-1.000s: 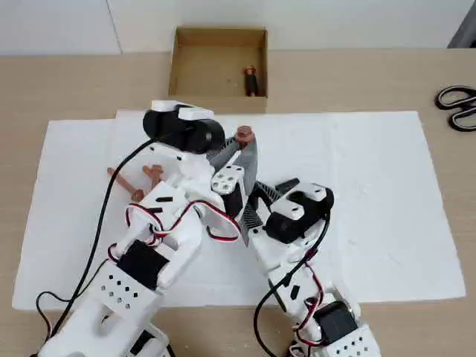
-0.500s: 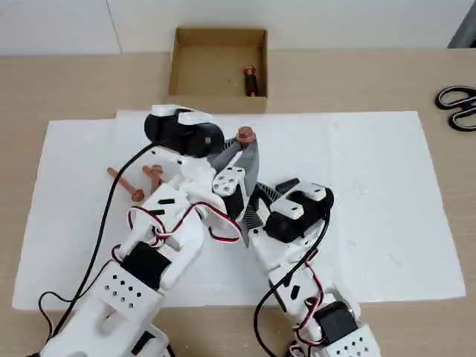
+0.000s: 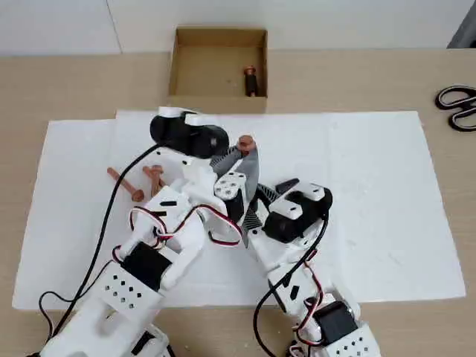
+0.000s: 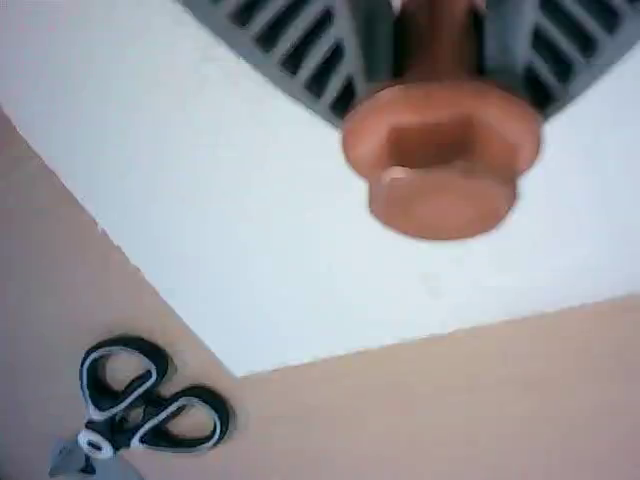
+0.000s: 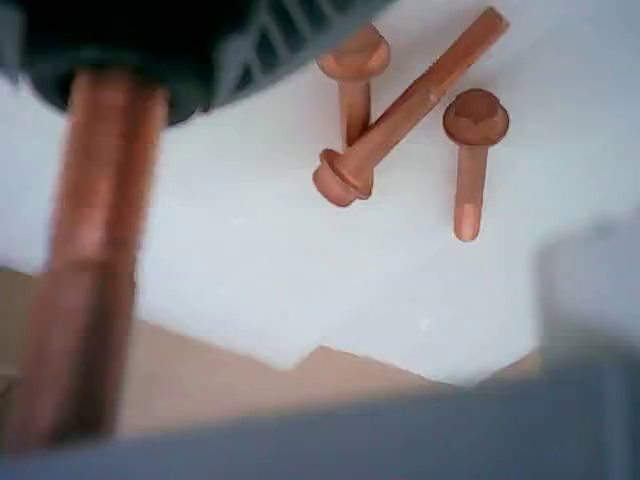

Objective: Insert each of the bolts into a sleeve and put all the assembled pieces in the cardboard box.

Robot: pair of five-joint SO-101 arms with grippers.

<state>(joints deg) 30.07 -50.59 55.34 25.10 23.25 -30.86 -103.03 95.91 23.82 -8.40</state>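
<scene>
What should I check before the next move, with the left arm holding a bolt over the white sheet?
1. Bolt held in the left gripper: ok, its head pokes out of the grip.
2. Bolt seated in the sleeve: cannot tell, the joint is hidden.
3. Right gripper holding that sleeve: ok.
4. Room in the cardboard box: ok, one assembled piece lies by one wall.
5. All bolts done: not ok, three copper pieces lie loose on the white sheet.
6. Scissors out of the way: ok, far off to the side.
</scene>
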